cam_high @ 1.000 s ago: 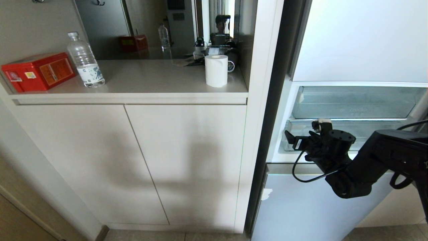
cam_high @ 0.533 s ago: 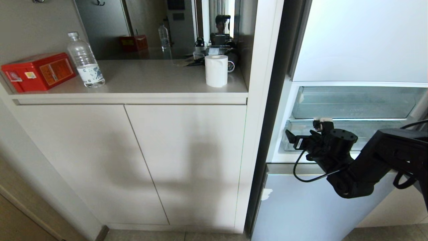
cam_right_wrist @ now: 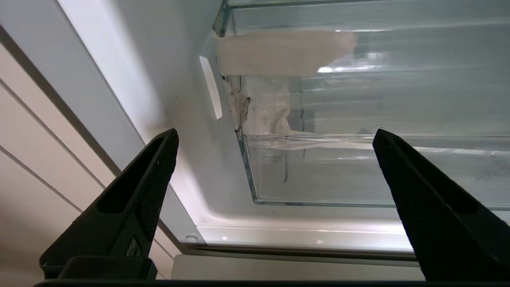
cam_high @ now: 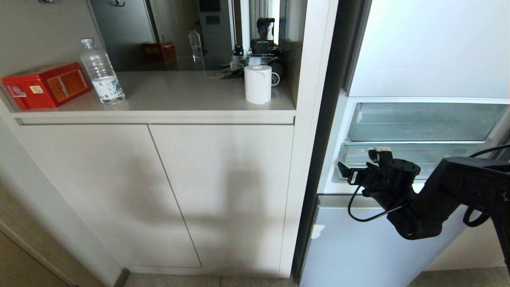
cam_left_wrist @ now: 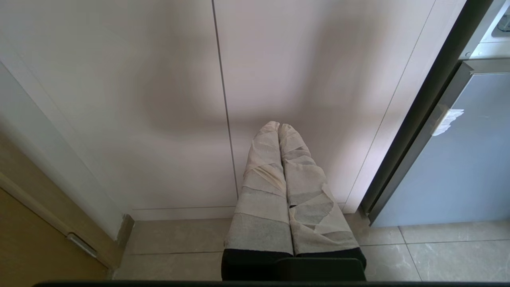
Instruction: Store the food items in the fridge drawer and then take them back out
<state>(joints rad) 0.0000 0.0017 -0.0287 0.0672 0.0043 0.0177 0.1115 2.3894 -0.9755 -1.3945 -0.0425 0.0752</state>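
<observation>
The fridge drawer (cam_high: 434,157) is the lower of two clear drawers in the open fridge compartment, and it is pushed in. Its left front corner (cam_right_wrist: 255,175) fills the right wrist view, with torn white tape (cam_right_wrist: 263,113) just above its rim. My right gripper (cam_high: 358,161) hovers in front of that left end, open and empty (cam_right_wrist: 275,133). My left gripper (cam_left_wrist: 279,125) hangs low before the cabinet, and its tape-wrapped fingers (cam_left_wrist: 259,167) are pressed together. The food items are out of view.
The upper clear drawer (cam_high: 422,121) has white tape (cam_high: 359,115) at its left corner. Below the compartment is a closed grey fridge door (cam_high: 370,247). On the counter (cam_high: 179,95) to the left stand a red box (cam_high: 46,85), a water bottle (cam_high: 101,73) and a paper roll (cam_high: 257,84).
My right gripper has dipped slightly down and to the left in front of the drawer and stays open. Nothing else has moved.
</observation>
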